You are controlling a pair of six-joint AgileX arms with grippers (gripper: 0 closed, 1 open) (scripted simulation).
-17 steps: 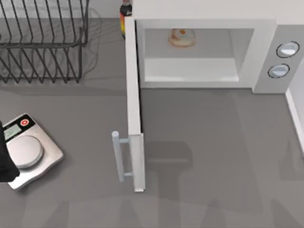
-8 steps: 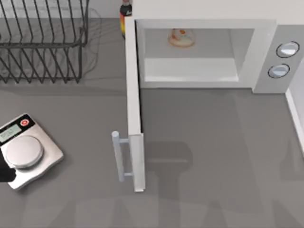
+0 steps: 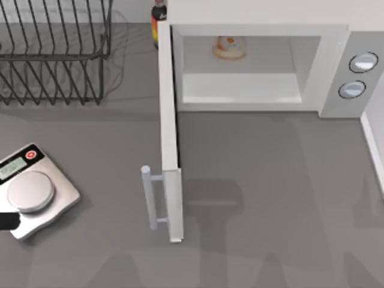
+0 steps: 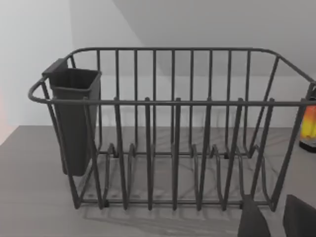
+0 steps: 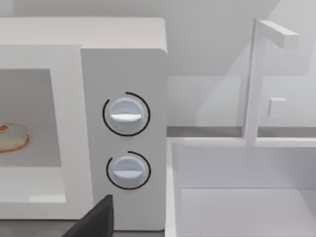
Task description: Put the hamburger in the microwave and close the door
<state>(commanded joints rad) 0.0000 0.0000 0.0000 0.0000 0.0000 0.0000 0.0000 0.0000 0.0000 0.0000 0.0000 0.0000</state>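
Observation:
The hamburger (image 3: 228,48) lies inside the white microwave (image 3: 333,66), at the back left of its cavity. The door (image 3: 169,138) stands wide open, pointing toward the table's front, with its bar handle (image 3: 148,198) on its left side. The right wrist view shows the microwave (image 5: 123,64) panel with two dials, the hamburger (image 5: 10,137) in the cavity, and a dark part of my right gripper (image 5: 96,222) in front of the panel. My left gripper (image 4: 276,222) is open and empty, facing the dish rack (image 4: 173,128). A black bit of the left arm (image 3: 6,222) shows at the table's left edge.
A kitchen scale (image 3: 33,192) sits at the left. A wire dish rack (image 3: 54,54) fills the back left, with a dark bottle (image 3: 158,18) between it and the microwave. A white basin (image 5: 237,197) with a tall post stands right of the microwave.
My left arm has pulled back to the left, its tip still over the scale's left edge and almost out of the top view. The door and hamburger have not moved.

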